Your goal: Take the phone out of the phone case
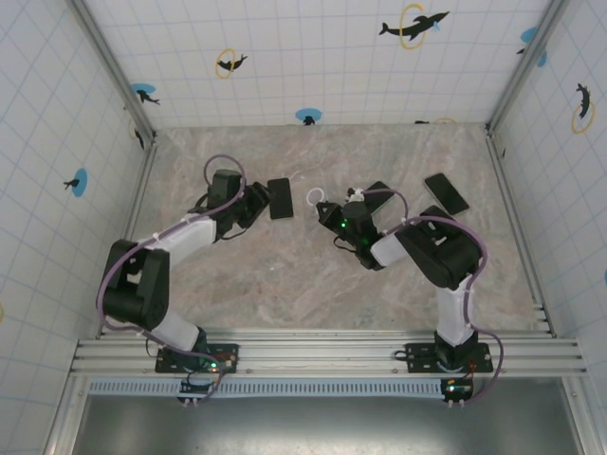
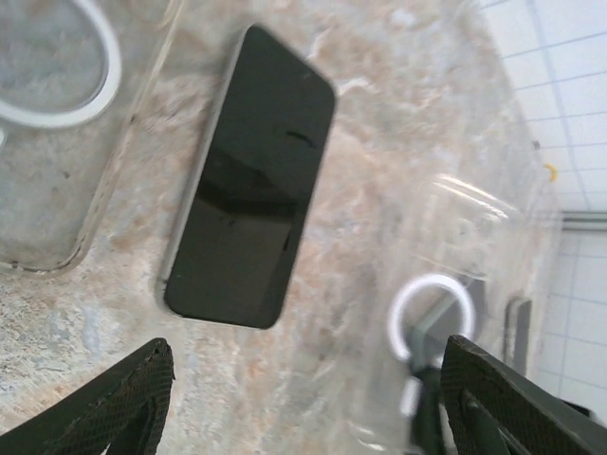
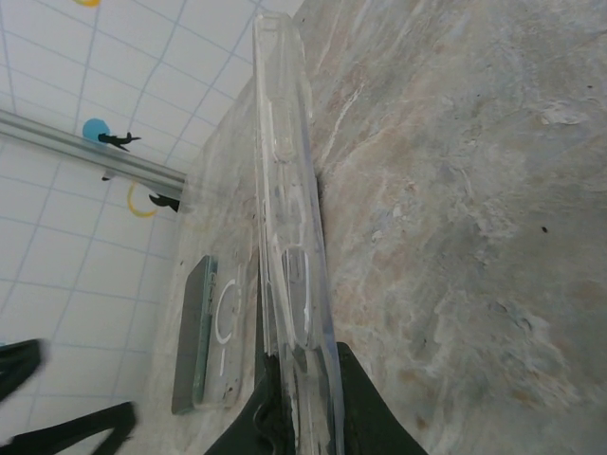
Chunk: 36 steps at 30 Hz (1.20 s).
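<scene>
From above, the left gripper [image 1: 261,201] sits just beside a black phone [image 1: 280,198] lying flat on the table [image 1: 285,275]. The right gripper [image 1: 332,207] holds a clear phone case [image 1: 315,196] near the phone's other side. More phones lie to the right.

From the left wrist, the fingers [image 2: 123,408] are spread with nothing between them. The bare phone lies ahead, and a second clear case [image 2: 57,190] lies flat beside it: two cases.

From the right wrist, the fingers [image 3: 365,417] pinch the phone case, which stands on edge.
</scene>
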{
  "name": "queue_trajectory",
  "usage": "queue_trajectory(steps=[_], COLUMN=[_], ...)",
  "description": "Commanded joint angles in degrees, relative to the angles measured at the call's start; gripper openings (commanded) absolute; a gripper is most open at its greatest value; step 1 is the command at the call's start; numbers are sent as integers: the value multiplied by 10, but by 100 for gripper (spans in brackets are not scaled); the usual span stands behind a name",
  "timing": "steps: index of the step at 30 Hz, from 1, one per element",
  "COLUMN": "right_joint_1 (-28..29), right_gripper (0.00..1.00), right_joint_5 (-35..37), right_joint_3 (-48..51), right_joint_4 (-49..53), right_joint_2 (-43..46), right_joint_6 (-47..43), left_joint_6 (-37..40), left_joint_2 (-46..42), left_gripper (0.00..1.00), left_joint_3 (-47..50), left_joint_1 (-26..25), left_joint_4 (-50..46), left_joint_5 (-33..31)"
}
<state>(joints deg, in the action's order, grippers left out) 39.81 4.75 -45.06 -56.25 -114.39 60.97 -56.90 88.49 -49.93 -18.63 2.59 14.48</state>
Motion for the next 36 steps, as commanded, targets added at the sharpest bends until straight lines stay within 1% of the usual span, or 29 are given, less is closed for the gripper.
queue_trajectory(steps=[1, 5, 8, 10, 13, 18, 23, 26, 29, 32, 36], right_joint_1=[8, 12, 15, 16, 16, 19, 17, 15, 11, 6, -3], right_gripper=[7, 8, 10, 12, 15, 20, 21, 24, 28, 37, 56], right_joint_5=[27, 34, 35, 37, 34, 36, 15, 5, 1, -5, -3], right_joint_3=[-44, -76, -97, -99, -106, -130, -158, -162, -156, -167, -187], right_joint_4=[8, 21, 39, 39, 44, 73, 100, 116, 116, 137, 195], right_joint_2=[-34, -66, -84, -92, -97, -102, -116, -116, -108, -96, -67], right_joint_6=[-18, -25, -34, -28, -24, -45, -65, -79, -90, -119, -176], left_joint_6=[39, 54, 63, 66, 72, 71, 72, 72, 74, 75, 75], left_joint_2=[-44, -89, -119, -135, -154, -165, -166, -171, -173, -172, -168], left_gripper=[77, 82, 83, 85, 86, 86, 87, 87, 87, 87, 87], left_joint_3=[-9, 6, 16, 22, 29, 39, 38, 42, 43, 45, 40], left_joint_1=[4, 5, 9, 12, 19, 24, 27, 31, 32, 33, 33], left_joint_4=[-47, -71, -86, -98, -111, -108, -110, -111, -112, -113, -112], left_joint_5=[-12, -20, -22, -26, -27, -19, -12, -10, -8, -7, 0])
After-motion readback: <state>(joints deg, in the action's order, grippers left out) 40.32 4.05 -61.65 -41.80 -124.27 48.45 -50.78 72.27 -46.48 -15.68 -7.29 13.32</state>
